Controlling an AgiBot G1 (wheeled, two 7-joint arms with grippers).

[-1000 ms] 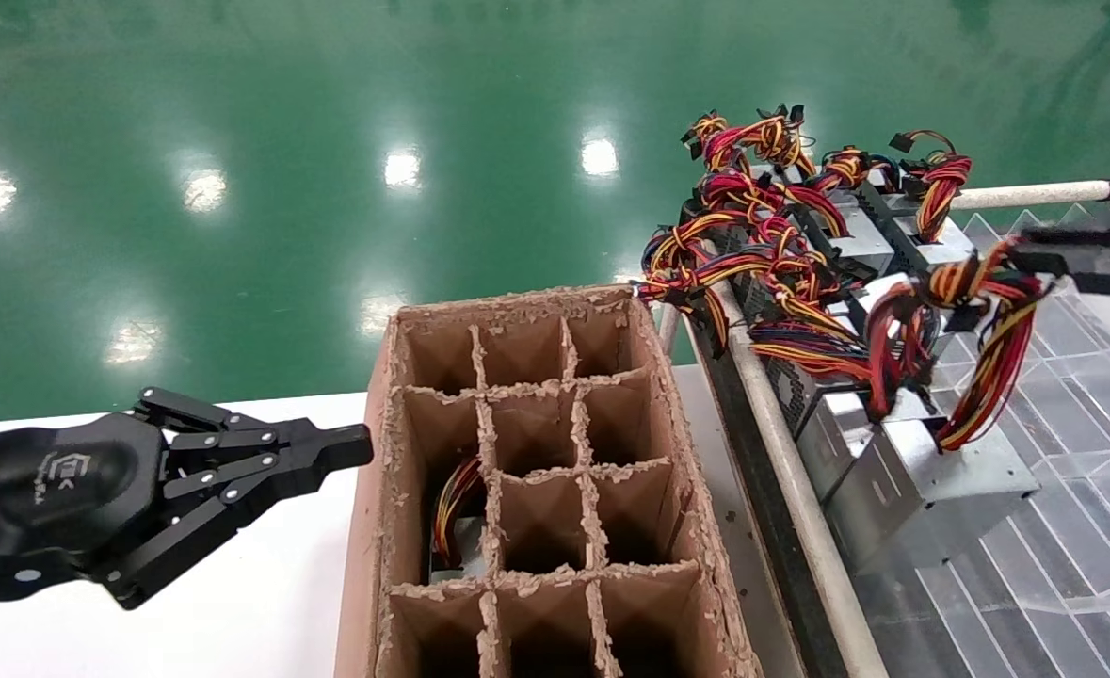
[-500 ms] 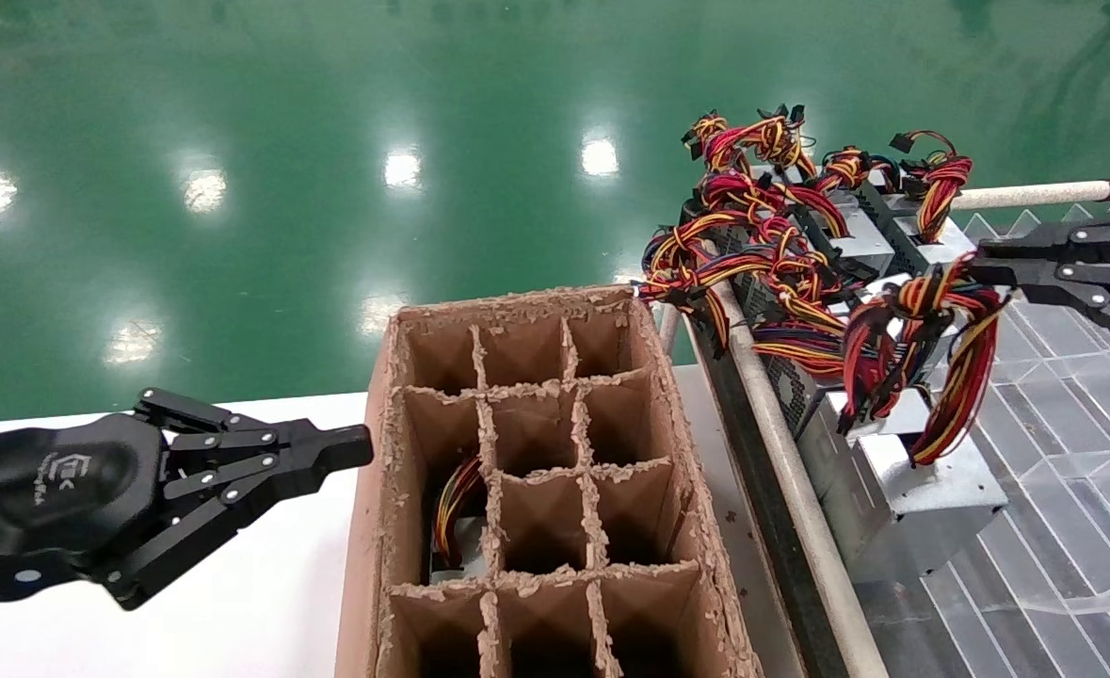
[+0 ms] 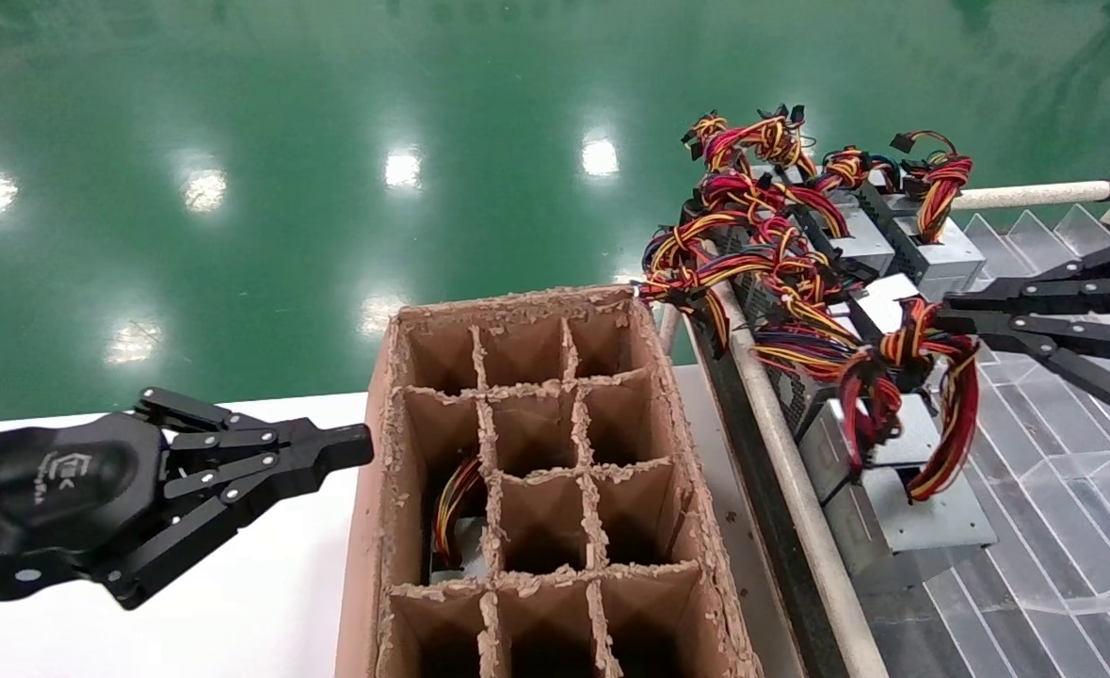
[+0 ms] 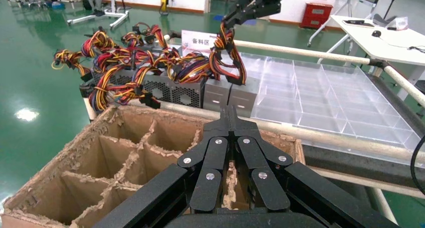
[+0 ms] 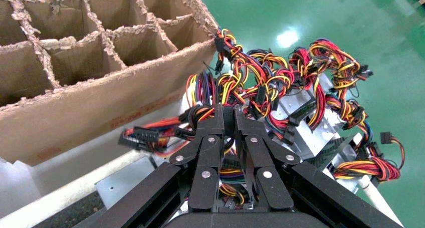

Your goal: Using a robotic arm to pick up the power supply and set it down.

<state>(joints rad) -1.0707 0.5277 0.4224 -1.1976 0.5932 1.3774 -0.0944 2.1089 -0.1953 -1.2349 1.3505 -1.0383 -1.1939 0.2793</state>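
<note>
The right gripper (image 3: 941,315) has slid leftward, clamped on the silver power supply's (image 3: 903,499) red-yellow wires (image 3: 912,377).

The cardboard box (image 3: 536,490) runs off the head view's lower edge. In one cell, a wire bundle (image 3: 456,508) shows; whatever it joins below is too dark to tell.

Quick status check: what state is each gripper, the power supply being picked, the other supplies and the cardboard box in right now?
right gripper: shut on the wire bundle of the power supply.
power supply: set down upright in the row, wires still gripped.
left gripper: shut, holding nothing, parked above the white table.
other power supplies: resting in a row, wires tangled.
cardboard box: open-topped, divided; one cell holds wires.
</note>
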